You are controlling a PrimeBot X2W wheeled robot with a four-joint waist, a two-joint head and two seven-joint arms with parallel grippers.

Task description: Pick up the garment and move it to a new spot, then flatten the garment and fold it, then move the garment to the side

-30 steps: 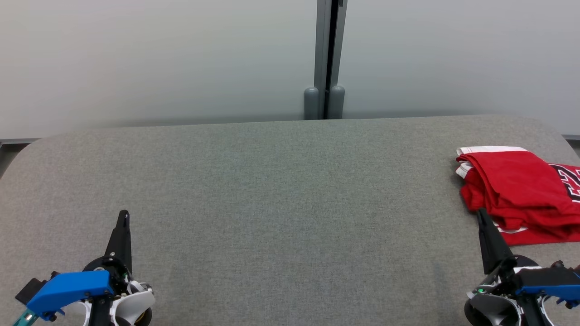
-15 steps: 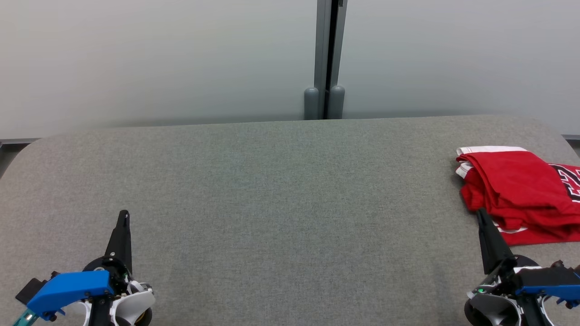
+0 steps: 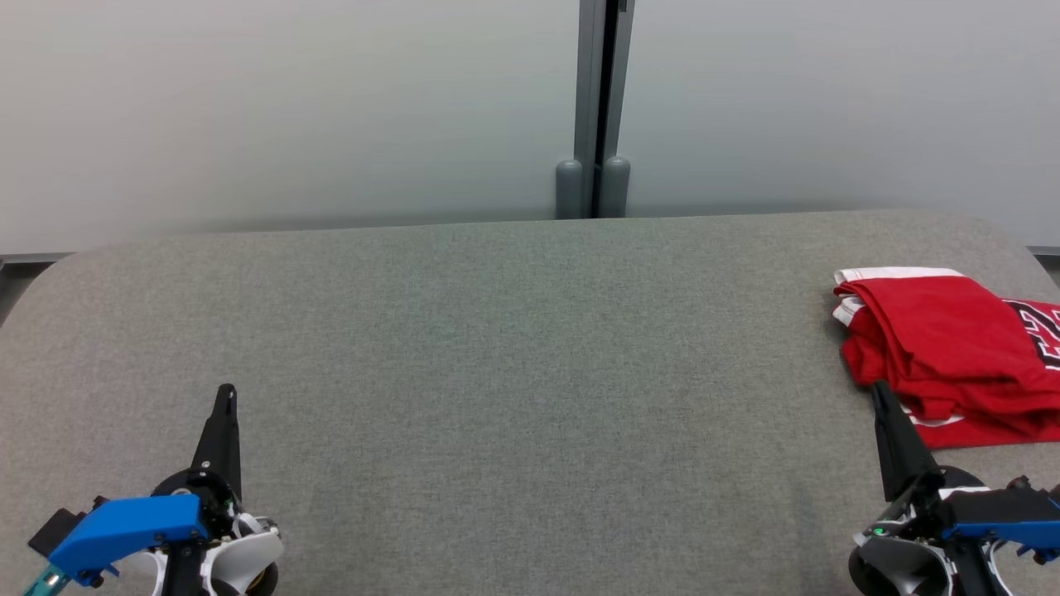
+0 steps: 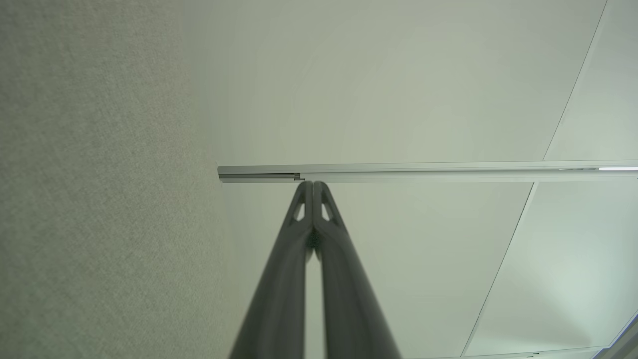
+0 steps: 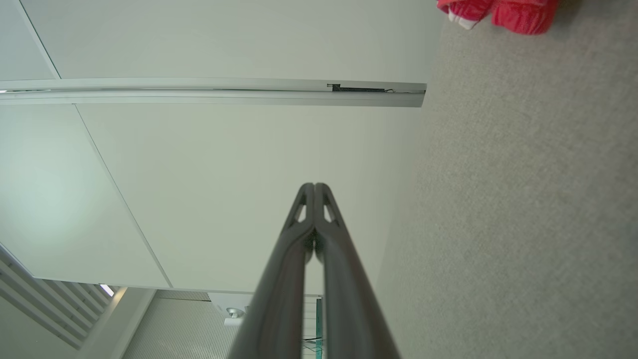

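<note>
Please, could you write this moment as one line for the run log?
red garment: loosely folded, right side of table | left fingers: shut, empty | right fingers: shut, empty, apart from garment

Red garment (image 3: 952,348) lies folded at table's right edge.

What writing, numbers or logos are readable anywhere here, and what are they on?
No text here can be read in full.
On the red garment: a black print outlined in white, perhaps part of a number, cut off by the head view's right edge; unreadable.
On the grey table and the wall: no writing visible.
</note>
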